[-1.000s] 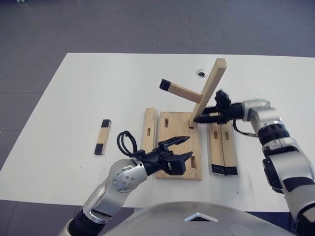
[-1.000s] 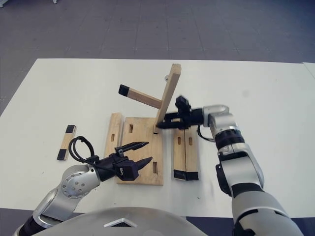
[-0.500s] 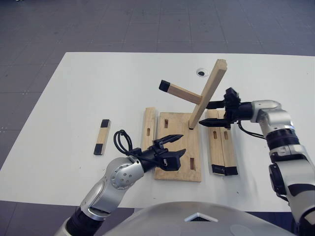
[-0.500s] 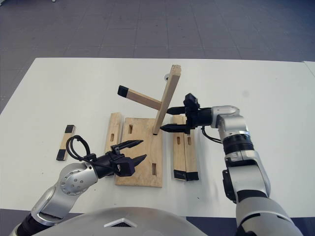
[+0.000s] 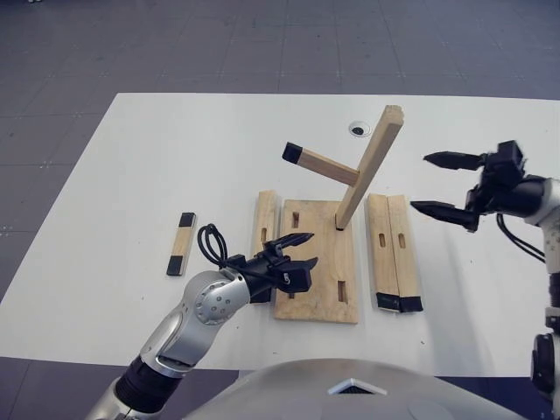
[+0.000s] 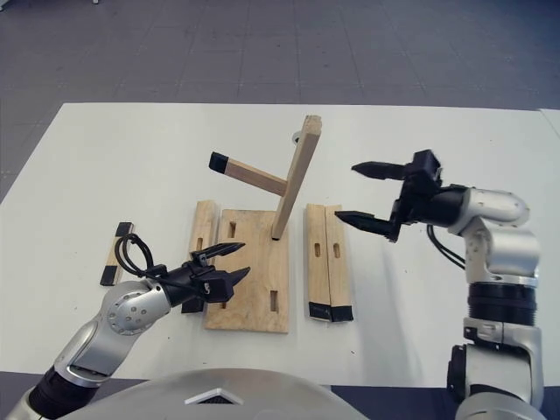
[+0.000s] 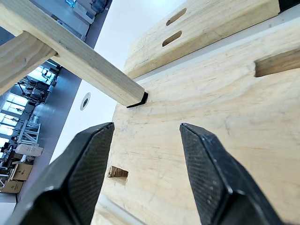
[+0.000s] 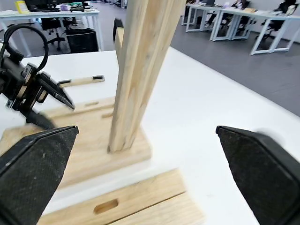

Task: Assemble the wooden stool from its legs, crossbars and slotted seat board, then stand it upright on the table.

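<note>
The slotted seat board (image 5: 318, 261) lies flat on the white table (image 5: 122, 166). A leg (image 5: 371, 162) stands tilted in one of its far slots, with a black-tipped crossbar (image 5: 318, 162) sticking out to the left. My left gripper (image 5: 291, 250) is open just above the board's near left edge. My right gripper (image 5: 442, 185) is open in the air to the right of the leg, touching nothing. Two slotted legs (image 5: 392, 250) lie side by side right of the board, another leg (image 5: 264, 223) lies left of it, and a short black-tipped crossbar (image 5: 181, 243) rests farther left.
A round cable hole (image 5: 359, 129) is set in the table behind the standing leg. Bare tabletop stretches across the far left and the far right. The table's front edge runs just below the board.
My right gripper has let go of the standing leg, opened and drawn back to the right. My left gripper has slid left from over the board to its near left edge.
</note>
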Robot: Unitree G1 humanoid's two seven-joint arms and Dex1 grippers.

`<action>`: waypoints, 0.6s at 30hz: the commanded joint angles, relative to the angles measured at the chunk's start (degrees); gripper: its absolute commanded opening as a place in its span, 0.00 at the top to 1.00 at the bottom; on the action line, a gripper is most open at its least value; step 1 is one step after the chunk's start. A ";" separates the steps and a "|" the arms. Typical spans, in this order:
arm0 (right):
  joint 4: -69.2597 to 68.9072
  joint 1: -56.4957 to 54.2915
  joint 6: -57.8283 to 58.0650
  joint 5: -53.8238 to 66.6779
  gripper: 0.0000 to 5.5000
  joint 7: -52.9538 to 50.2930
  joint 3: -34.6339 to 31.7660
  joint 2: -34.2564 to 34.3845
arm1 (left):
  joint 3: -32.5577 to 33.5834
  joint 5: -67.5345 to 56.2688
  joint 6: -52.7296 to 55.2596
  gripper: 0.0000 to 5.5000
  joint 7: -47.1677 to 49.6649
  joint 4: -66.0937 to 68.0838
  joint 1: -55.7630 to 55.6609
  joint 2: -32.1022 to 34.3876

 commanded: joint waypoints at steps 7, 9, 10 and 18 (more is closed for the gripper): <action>-23.64 -16.16 10.81 4.46 0.00 -52.60 -7.99 13.25 | -0.29 -10.31 5.84 0.53 -4.95 2.15 2.04 -2.37; -28.98 -16.22 11.11 1.61 0.00 -57.58 -3.50 15.57 | 1.01 -17.01 11.84 0.53 -6.29 0.32 2.60 -5.08; -31.60 -16.13 12.94 2.12 0.00 -59.69 -1.81 16.69 | 2.39 -20.77 16.02 0.53 -6.45 -1.12 2.37 -6.72; -39.30 -17.17 22.66 6.43 0.00 -64.72 4.98 18.70 | 7.31 -36.90 38.99 0.53 -5.34 -7.07 -0.13 -9.20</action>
